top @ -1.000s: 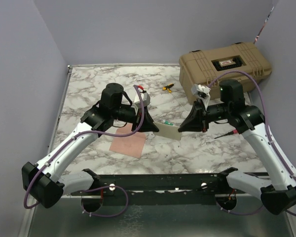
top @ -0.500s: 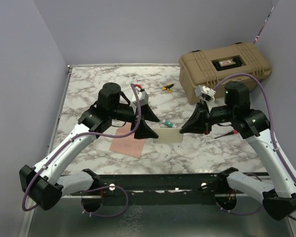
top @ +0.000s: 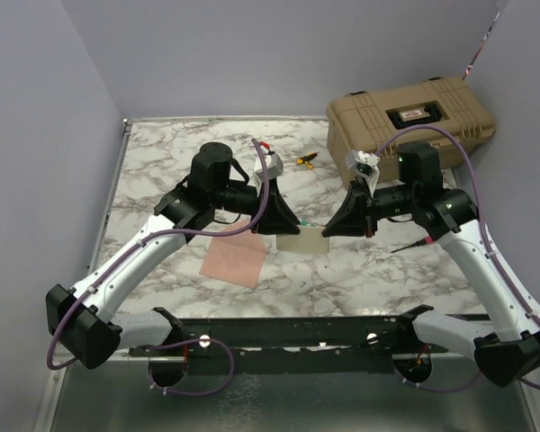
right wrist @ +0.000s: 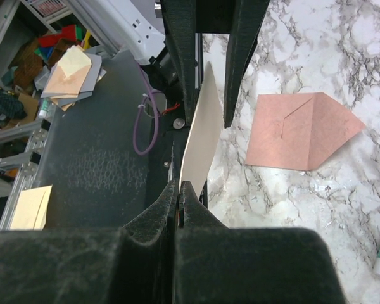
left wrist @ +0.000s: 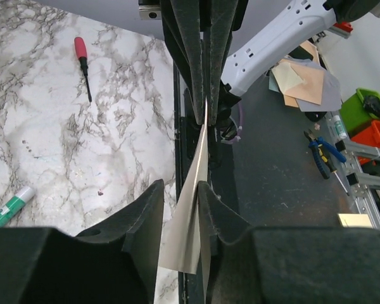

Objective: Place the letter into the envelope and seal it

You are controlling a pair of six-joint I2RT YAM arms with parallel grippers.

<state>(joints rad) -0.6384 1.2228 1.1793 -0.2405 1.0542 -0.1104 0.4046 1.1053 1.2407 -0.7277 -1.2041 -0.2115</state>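
The letter (top: 303, 241), a pale cream sheet, hangs on edge above the table between both grippers. My right gripper (top: 328, 228) is shut on its right edge; the right wrist view shows the fingertips (right wrist: 179, 185) pinched on the sheet (right wrist: 202, 133). My left gripper (top: 283, 220) straddles the sheet's left end. In the left wrist view the letter (left wrist: 193, 215) lies against one finger, with a gap to the other, so the jaws (left wrist: 180, 187) stand partly open. The salmon envelope (top: 236, 259) lies flat on the marble, its triangular flap (right wrist: 332, 130) folded out.
A tan hard case (top: 409, 117) stands at the back right. A red screwdriver (left wrist: 82, 60), a green-capped glue stick (left wrist: 9, 206) and a small yellow-black tool (top: 306, 160) lie on the marble. The black rail (top: 288, 331) runs along the near edge.
My left gripper let go of the letter, opened wide, shifted right and has narrowed around the sheet's left end again. The right gripper kept its hold and moved slightly.
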